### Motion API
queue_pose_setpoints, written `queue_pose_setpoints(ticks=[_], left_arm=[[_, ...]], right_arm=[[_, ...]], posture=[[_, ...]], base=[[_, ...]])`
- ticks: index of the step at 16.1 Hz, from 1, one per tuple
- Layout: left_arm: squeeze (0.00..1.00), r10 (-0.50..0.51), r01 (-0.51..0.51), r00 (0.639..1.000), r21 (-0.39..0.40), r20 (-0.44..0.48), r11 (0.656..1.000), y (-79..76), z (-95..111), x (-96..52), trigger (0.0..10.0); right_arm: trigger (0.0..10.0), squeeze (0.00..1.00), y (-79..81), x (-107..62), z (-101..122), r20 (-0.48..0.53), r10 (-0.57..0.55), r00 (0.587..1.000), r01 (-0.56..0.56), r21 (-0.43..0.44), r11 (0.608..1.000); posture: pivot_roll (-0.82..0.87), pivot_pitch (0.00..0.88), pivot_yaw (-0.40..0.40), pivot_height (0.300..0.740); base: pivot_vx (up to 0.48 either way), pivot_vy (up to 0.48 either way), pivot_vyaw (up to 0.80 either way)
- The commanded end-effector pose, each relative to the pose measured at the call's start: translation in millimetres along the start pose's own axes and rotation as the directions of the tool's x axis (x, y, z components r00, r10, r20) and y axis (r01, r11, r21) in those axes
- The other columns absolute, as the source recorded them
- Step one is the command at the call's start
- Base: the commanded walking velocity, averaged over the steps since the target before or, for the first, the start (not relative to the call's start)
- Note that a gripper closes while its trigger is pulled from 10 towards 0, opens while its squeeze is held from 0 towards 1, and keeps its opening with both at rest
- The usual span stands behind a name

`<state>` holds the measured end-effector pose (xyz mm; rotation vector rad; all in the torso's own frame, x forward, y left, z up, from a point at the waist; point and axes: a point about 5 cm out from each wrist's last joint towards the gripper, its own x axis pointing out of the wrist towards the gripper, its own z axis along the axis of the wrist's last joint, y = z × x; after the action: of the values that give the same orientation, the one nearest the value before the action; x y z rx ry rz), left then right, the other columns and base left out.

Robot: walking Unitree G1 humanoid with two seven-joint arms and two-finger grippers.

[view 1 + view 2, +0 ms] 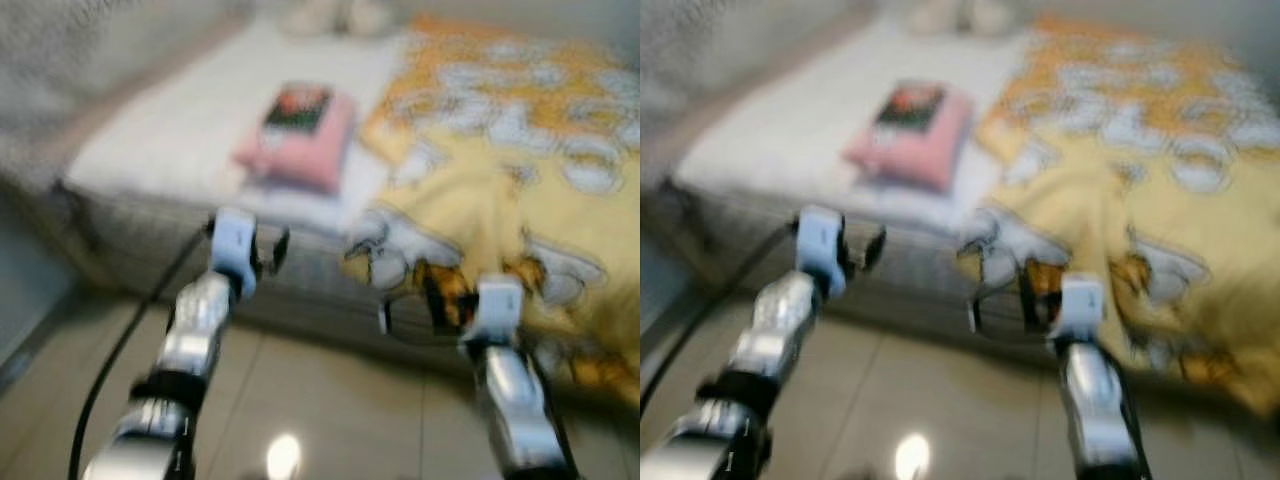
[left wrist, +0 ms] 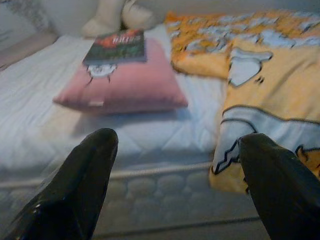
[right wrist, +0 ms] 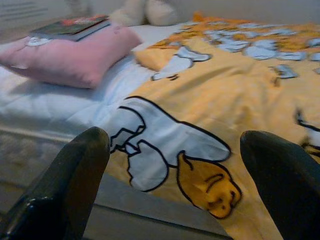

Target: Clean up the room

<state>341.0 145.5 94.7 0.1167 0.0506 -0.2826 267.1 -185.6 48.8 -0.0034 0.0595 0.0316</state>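
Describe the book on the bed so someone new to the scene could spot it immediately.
Start at the bed with the white quilted mattress; the yellow cartoon blanket covers its right side. On the bare white part lies a pink pillow, and the book rests flat on top of it. It is the only dark, hard-edged thing there, with a red and green cover.

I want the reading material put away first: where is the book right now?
The book lies on top of the pink pillow on the white mattress, ahead of the left gripper and left of the yellow blanket.
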Motion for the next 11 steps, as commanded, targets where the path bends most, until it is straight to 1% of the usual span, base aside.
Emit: queue_pose_setpoints(ticks=[1, 2, 4, 5, 6, 7, 8, 9, 11], left_arm=[[0.0, 0.02, -0.02, 1.0, -0.023, 0.009, 1.0, 9.0, 1, -2.1, 10.0], [0.0, 0.029, -0.028, 0.999, -0.025, 0.033, 0.999, 8.7, 3, -2.6, 10.0], [0.0, 0.046, -0.044, 0.998, -0.047, 0.045, 0.998, 5.1, 3, -1.9, 10.0], [0.0, 0.074, -0.072, 0.996, -0.066, 0.042, 0.995, 5.9, 2, -2.1, 10.0], [0.0, 0.119, -0.115, 0.993, -0.114, 0.028, 0.987, 10.4, -1, -3.2, 10.0], [0.0, 0.138, -0.133, 0.99, -0.141, 0.021, 0.981, 12.8, -2, -3.9, 10.0], [0.0, 0.172, -0.167, 0.985, -0.197, 0.007, 0.966, 17.6, -5, -5.9, 10.0], [0.0, 0.169, -0.162, 0.985, -0.196, 0.017, 0.967, 17.3, -4, -5.3, 10.0], [0.0, 0.156, -0.147, 0.987, -0.181, 0.034, 0.972, 14.8, 0, -3.4, 10.0]], right_arm=[[10.0, 0.0, 6.7, 4.2, 5, 0.02, 0.015, 1.0, -0.015, 0.0, 1.0], [10.0, 0.0, 7.1, 5.5, 6, 0.027, 0.015, 1.0, -0.015, 0.001, 1.0], [10.0, 0.0, 8.9, 6.9, 8, 0.034, 0.015, 0.999, -0.015, 0.001, 1.0], [10.0, 0.0, 10.5, 6.6, 8, 0.039, 0.019, 0.999, -0.019, -0.004, 1.0], [10.0, 0.0, 10.2, 5.9, 8, 0.04, 0.016, 0.999, -0.016, -0.001, 1.0], [10.0, 0.0, 9.9, 5.3, 8, 0.04, 0.014, 0.999, -0.014, 0.002, 1.0], [10.0, 0.0, 7.3, 2.8, 9, 0.057, 0.0, 0.998, -0.001, 0.022, 1.0], [10.0, 0.0, 2.9, 0.7, 12, 0.077, -0.034, 0.996, 0.028, 0.08, 0.996], [10.0, 0.0, 0.4, -0.1, 12, 0.081, -0.052, 0.995, 0.043, 0.116, 0.992]], posture=[[0.03, 0.0, 0.043, 0.74], [0.02, 0.0, 0.046, 0.74], [0.02, 0.0, 0.05, 0.74], [0.02, 0.0, 0.05, 0.74], [0.02, 0.0, 0.049, 0.74], [0.02, 0.0, 0.049, 0.74], [0.02, 0.0, 0.046, 0.74], [0.01, 0.0, 0.04, 0.74], [0.01, 0.0, 0.037, 0.74]], base=[[0.0, 0.0, 0.0], [0.0, 0.0, 0.0], [0.474, 0.0, 0.0], [0.461, 0.0, 0.0], [0.461, 0.0, 0.0], [0.446, 0.0, 0.0], [0.431, 0.0, 0.0], [0.428, 0.0, 0.0], [0.429, 0.0, 0.0]])
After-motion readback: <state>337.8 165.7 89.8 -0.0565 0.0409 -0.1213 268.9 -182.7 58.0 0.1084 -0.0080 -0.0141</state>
